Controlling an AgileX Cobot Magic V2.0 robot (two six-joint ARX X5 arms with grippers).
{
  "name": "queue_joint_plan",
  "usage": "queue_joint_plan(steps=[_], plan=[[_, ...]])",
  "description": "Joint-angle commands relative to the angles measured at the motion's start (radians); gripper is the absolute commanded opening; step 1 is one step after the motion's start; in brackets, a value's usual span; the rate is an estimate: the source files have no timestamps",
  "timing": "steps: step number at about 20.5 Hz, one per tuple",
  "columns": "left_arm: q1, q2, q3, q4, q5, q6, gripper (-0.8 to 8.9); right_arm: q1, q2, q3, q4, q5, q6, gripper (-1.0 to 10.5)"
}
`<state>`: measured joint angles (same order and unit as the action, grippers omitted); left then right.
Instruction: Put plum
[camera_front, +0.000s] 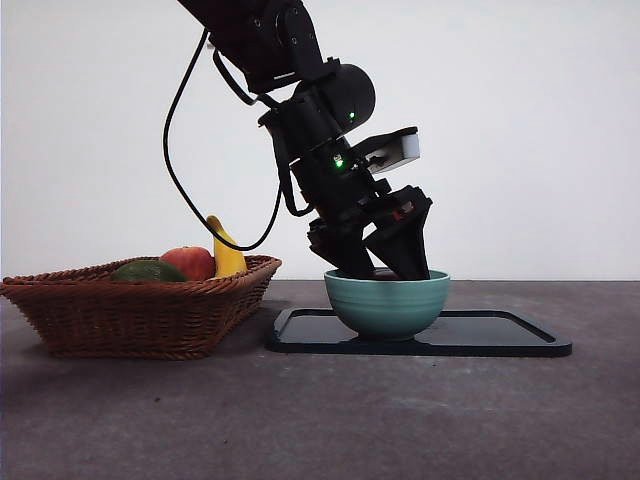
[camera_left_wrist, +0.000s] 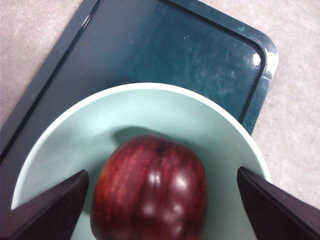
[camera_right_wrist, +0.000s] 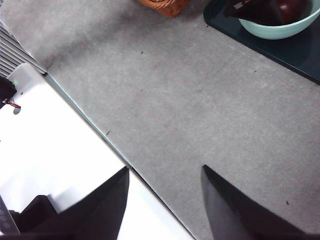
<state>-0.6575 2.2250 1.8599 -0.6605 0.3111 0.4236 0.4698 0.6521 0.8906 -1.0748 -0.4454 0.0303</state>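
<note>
The plum (camera_left_wrist: 150, 190) is dark maroon and glossy and lies in the pale green bowl (camera_left_wrist: 150, 89). The bowl (camera_front: 387, 300) stands on the black tray (camera_front: 500, 335). My left gripper (camera_front: 385, 262) reaches down into the bowl. Its jaws stand wide open on either side of the plum and do not touch it (camera_left_wrist: 162, 172). In the front view the bowl's rim and the jaws hide most of the plum. My right gripper (camera_right_wrist: 165, 169) is open and empty, above bare table far from the bowl (camera_right_wrist: 280, 27).
A wicker basket (camera_front: 140, 310) stands left of the tray and holds a red apple (camera_front: 188, 262), a banana (camera_front: 225, 250) and a dark green fruit (camera_front: 148, 270). The tray (camera_left_wrist: 175, 45) extends beyond the bowl. A white surface (camera_right_wrist: 60, 150) borders the table.
</note>
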Motion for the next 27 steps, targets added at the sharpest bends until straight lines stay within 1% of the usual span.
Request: queue_joint_plan(steps=[1, 4, 5, 8, 10, 11, 12, 14, 15, 18, 21, 25, 27], plan=[[-0.011, 0.035, 0.032, 0.005, -0.001, 0.013, 4.59, 0.006, 0.004, 0.007, 0.003, -0.003, -0.009, 2.3], [-0.011, 0.035, 0.032, 0.005, -0.002, 0.014, 4.57, 0.006, 0.004, 0.007, 0.003, -0.003, -0.009, 2.3], [-0.011, 0.037, 0.032, 0.005, -0.008, 0.014, 4.30, 0.006, 0.004, 0.007, 0.003, -0.003, -0.008, 2.3], [-0.011, 0.062, 0.032, -0.005, -0.036, 0.013, 4.21, 0.006, 0.004, 0.007, 0.003, -0.008, -0.008, 2.3], [-0.015, 0.074, 0.032, 0.001, -0.053, 0.012, 3.65, 0.006, 0.004, 0.007, 0.003, -0.008, -0.008, 2.3], [-0.019, 0.072, 0.036, 0.007, -0.053, 0.013, 3.64, 0.006, 0.003, 0.007, 0.003, -0.008, -0.010, 2.3], [-0.019, 0.072, 0.052, 0.005, -0.053, 0.012, 3.43, 0.006, 0.003, 0.007, 0.004, -0.007, -0.012, 2.3], [-0.019, 0.072, 0.081, -0.003, -0.053, 0.004, 2.24, 0.006, 0.003, 0.007, 0.004, -0.008, -0.012, 2.3], [-0.019, 0.072, 0.098, -0.013, -0.053, 0.003, 1.79, 0.006, -0.002, 0.007, 0.004, -0.007, -0.012, 2.3], [-0.019, 0.072, 0.179, -0.054, -0.053, 0.002, 1.17, 0.006, -0.008, 0.007, 0.004, -0.007, -0.012, 2.3], [-0.018, 0.071, 0.304, -0.163, -0.053, -0.002, 1.17, 0.006, -0.021, 0.007, 0.002, -0.007, -0.011, 2.3], [0.019, 0.032, 0.443, -0.279, -0.053, -0.079, 1.18, 0.006, -0.035, 0.007, -0.005, -0.007, -0.008, 2.3], [0.045, -0.015, 0.457, -0.315, -0.052, -0.101, 1.17, 0.006, -0.042, 0.007, -0.007, -0.008, -0.008, 2.3]])
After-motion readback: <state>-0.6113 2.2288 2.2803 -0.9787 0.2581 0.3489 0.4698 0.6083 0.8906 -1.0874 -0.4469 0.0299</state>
